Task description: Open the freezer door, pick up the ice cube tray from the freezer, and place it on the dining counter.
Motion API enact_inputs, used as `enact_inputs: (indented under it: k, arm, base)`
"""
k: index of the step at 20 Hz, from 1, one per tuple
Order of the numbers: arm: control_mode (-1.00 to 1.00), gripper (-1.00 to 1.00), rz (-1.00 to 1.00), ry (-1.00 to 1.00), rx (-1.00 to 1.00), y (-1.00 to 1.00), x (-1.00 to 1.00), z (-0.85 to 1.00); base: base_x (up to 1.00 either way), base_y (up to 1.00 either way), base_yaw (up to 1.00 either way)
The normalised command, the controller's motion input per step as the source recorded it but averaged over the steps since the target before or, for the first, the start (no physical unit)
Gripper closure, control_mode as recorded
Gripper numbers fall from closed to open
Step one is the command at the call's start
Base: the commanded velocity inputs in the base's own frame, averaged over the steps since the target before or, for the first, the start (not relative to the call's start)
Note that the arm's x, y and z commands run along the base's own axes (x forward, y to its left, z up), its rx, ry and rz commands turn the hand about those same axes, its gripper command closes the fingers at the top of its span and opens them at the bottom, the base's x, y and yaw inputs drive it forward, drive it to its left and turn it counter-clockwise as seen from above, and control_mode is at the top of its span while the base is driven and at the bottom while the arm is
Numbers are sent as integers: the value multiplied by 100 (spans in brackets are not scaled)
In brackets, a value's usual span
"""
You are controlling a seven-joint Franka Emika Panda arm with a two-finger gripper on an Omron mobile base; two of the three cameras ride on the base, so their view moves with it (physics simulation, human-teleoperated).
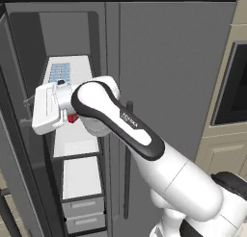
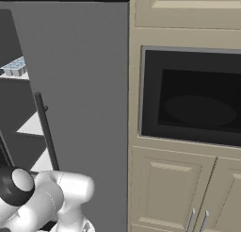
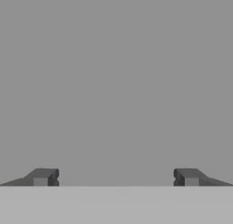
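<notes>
Claw [image 3: 116, 177] spread wide (nothing between tips), ice cube tray [image 1: 60, 71] on upper freezer [image 1: 72, 135] shelf.

Place: a rendered home kitchen.
Cold storage: a tall grey freezer [image 1: 72, 135] stands open, with white shelves and grey drawers at the bottom; the tool [image 3: 116, 177] faces a flat grey surface.
Frozen goods: an ice cube tray [image 1: 60, 71] lies on the top shelf.
Neighbouring door: a wider plain grey door [image 2: 84, 85] with a long dark handle.
Built-in appliance: a dark-glass oven [image 2: 193, 99] set in cream panelled cabinets [image 2: 164, 188] with silver handles.
</notes>
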Motion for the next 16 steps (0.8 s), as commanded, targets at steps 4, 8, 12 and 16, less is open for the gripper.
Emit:
enact_inputs:
  k: [4, 8, 12, 16]
  arm:
    - [-100, -100, 0, 0, 0, 40, 0, 0]
    - [-100, -100, 0, 0, 0, 32, 0, 0]
    - [-100, -100, 0, 0, 0, 16, 0, 0]
    - [-100, -100, 0, -2, -1, 9, 0, 0]
  base:
    - [0, 0, 0]
    - [0, 0, 0]
    - [0, 0, 0]
    - [0, 0, 0]
